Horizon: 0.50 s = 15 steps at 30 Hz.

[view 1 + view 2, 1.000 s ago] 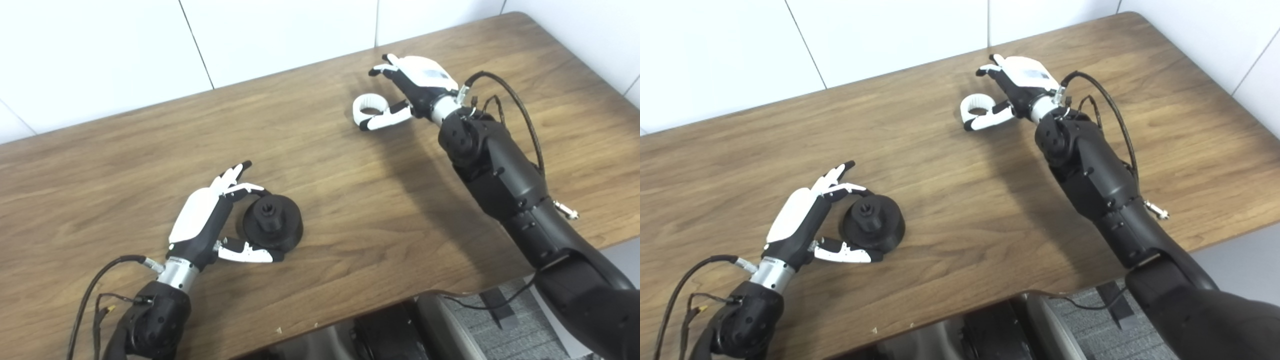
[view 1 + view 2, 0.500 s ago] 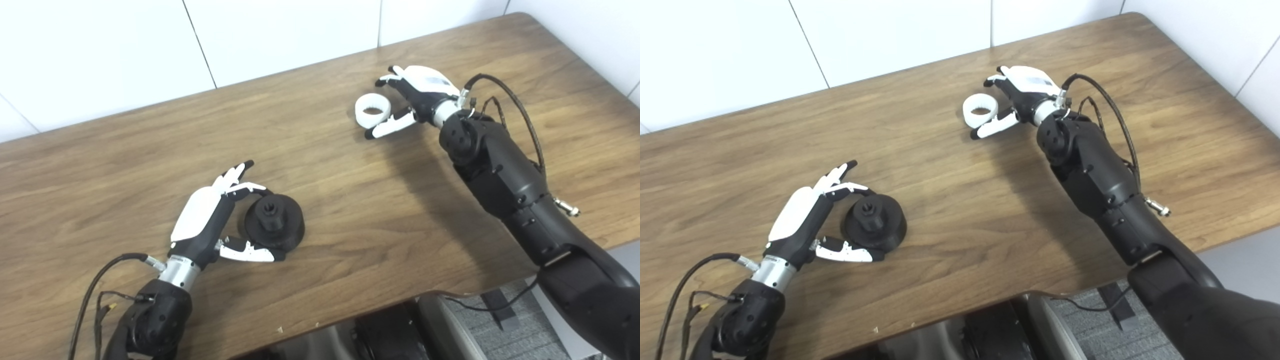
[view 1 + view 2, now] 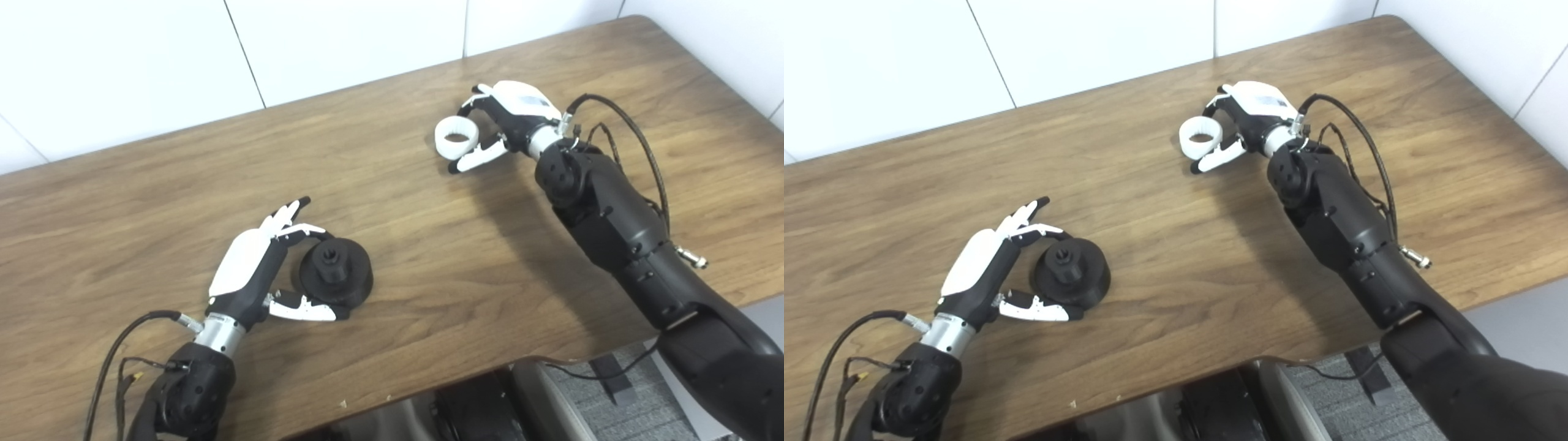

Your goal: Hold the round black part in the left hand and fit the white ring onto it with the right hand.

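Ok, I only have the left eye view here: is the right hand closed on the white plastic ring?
Observer: In the right eye view, the right hand brackets the white plastic ring, fingers curled over its far side and thumb along its near side. I cannot tell if the grip is firm.
Operator: And the other hand?
Observer: The left hand flanks the round black part with fingers apart. The part rests on the wooden table.
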Motion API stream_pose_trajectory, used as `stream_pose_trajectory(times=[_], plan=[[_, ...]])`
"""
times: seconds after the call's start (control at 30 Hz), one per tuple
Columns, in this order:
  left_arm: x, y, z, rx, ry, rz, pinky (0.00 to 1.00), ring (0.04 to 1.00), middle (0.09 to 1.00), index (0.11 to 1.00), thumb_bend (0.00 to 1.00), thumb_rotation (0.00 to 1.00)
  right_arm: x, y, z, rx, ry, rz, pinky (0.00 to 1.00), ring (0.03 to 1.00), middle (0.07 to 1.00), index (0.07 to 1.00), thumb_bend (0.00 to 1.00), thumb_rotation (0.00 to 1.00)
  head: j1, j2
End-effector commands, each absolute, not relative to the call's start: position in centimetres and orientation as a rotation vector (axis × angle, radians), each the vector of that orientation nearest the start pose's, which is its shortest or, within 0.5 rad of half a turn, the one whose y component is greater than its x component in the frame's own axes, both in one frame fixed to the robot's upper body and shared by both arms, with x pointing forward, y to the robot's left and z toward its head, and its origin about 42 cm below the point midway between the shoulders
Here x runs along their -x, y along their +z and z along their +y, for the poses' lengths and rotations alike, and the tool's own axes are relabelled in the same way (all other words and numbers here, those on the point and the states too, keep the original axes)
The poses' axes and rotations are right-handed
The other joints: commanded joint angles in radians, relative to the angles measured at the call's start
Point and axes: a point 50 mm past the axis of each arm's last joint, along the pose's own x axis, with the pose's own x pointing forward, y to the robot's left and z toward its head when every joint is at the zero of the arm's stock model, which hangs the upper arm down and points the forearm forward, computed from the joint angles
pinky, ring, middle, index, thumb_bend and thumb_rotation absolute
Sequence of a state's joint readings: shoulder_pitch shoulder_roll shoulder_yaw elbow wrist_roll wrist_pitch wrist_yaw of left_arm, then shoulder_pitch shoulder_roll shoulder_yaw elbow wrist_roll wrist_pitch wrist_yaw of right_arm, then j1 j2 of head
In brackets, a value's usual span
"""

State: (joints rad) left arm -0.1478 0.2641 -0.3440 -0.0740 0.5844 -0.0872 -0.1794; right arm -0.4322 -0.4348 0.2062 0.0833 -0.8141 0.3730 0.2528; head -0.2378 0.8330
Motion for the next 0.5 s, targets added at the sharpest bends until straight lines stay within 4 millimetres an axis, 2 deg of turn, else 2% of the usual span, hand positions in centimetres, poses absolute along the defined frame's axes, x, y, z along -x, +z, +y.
stream_pose_trajectory(times=[0.0,0.47], plan=[[-30.75,14.47,18.25,-0.896,-0.512,-0.298,1.0,1.0,1.0,0.608,0.97,0.31,-41.84,22.71,-28.76,1.264,0.0,-0.01,0.88,0.927,0.927,0.682,0.83,0.39,0.0,0.002],[-30.59,14.47,18.28,-0.891,-0.506,-0.299,1.0,1.0,1.0,0.606,0.97,0.32,-41.43,22.5,-28.96,1.253,-0.026,-0.059,0.9,0.909,0.883,0.596,0.78,0.31,0.006,0.012]])
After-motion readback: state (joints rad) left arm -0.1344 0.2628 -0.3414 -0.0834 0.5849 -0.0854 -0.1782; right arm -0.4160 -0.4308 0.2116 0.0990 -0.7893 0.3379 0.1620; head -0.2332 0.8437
